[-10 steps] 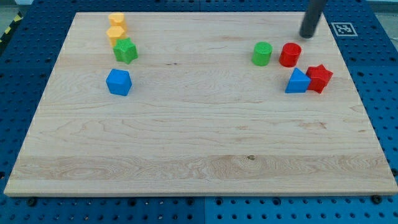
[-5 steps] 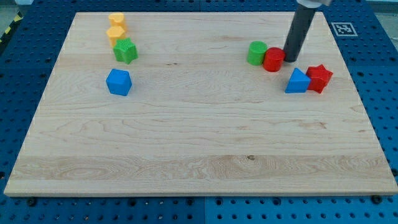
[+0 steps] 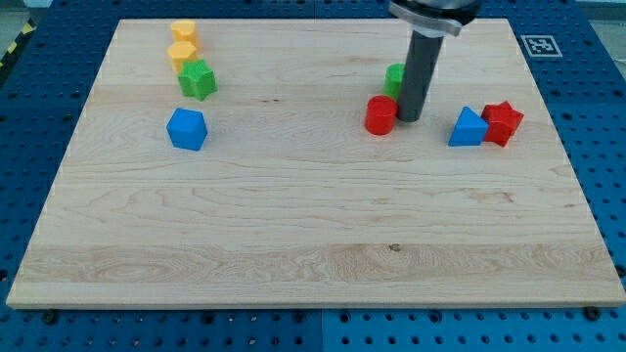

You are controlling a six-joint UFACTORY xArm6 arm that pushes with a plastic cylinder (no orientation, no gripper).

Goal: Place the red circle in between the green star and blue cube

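Note:
The red circle point(image 3: 380, 114) is a short red cylinder right of the board's middle, towards the view's top. My tip point(image 3: 409, 118) touches its right side. The rod hides the right part of a green cylinder point(image 3: 393, 77) just above the red circle. The green star point(image 3: 198, 80) sits at the upper left, and the blue cube point(image 3: 186, 129) lies just below it with a small gap between them. Both are far to the left of the red circle.
Two yellow blocks point(image 3: 183, 44) are stacked close together above the green star. A blue triangular block point(image 3: 469, 128) and a red star point(image 3: 503, 122) touch each other at the right. The wooden board point(image 3: 313, 244) lies on a blue pegboard.
My tip came down from the upper right, met the red circle and pushed it left and downward, past the green cylinder. The green cylinder shifted a little to the left; the other blocks have not moved.

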